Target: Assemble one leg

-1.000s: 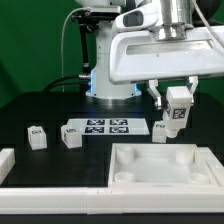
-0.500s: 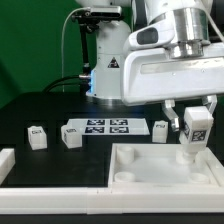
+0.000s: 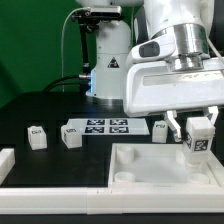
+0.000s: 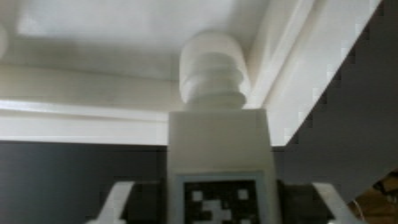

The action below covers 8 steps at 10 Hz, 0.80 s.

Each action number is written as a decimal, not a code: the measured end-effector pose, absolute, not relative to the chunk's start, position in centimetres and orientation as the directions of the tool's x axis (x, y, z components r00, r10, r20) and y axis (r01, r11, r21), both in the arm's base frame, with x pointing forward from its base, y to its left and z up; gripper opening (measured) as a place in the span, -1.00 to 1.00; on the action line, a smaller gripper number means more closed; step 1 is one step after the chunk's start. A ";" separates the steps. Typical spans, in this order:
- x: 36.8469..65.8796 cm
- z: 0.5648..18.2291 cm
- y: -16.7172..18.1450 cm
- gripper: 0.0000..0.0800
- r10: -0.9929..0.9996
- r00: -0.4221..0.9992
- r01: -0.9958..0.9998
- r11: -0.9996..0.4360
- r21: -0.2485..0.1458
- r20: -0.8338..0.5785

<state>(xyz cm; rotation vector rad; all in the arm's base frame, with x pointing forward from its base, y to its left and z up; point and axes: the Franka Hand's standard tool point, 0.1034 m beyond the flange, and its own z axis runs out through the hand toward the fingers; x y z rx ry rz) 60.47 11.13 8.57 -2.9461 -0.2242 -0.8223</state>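
My gripper (image 3: 199, 133) is shut on a leg (image 3: 199, 138), a small white post with a black-and-white tag on its face, held upright. It hangs over the right part of the large white tray-like tabletop (image 3: 140, 168), near its far right corner. In the wrist view the leg (image 4: 217, 140) fills the middle, its tag low in the picture, between my two fingers (image 4: 121, 205), with its ridged tip pointing at the round socket in the tabletop's corner. Three more legs stand on the table: one (image 3: 37, 137), another (image 3: 70, 136) and a third (image 3: 160, 130).
The marker board (image 3: 105, 127) lies behind the tabletop. A white rail (image 3: 50, 196) runs along the front, and a white block (image 3: 5, 160) sits at the exterior view's left. The robot base (image 3: 105, 70) stands at the back.
My gripper has carried the leg toward the exterior view's right and slightly down, from above the tabletop's far edge to over its right corner area.
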 end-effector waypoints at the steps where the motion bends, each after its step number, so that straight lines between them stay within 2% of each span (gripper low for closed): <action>1: 60.5 8.7 11.4 -0.27 0.124 0.842 0.165 -0.986 -0.032 0.526; 2: 60.6 8.8 11.4 -0.27 0.122 0.819 0.164 -0.986 -0.026 0.561; 3: 60.4 8.2 11.4 -0.27 0.123 0.823 0.164 -0.986 -0.025 0.554; 8: 60.5 8.2 11.3 -0.27 0.124 0.822 0.164 -0.986 -0.024 0.555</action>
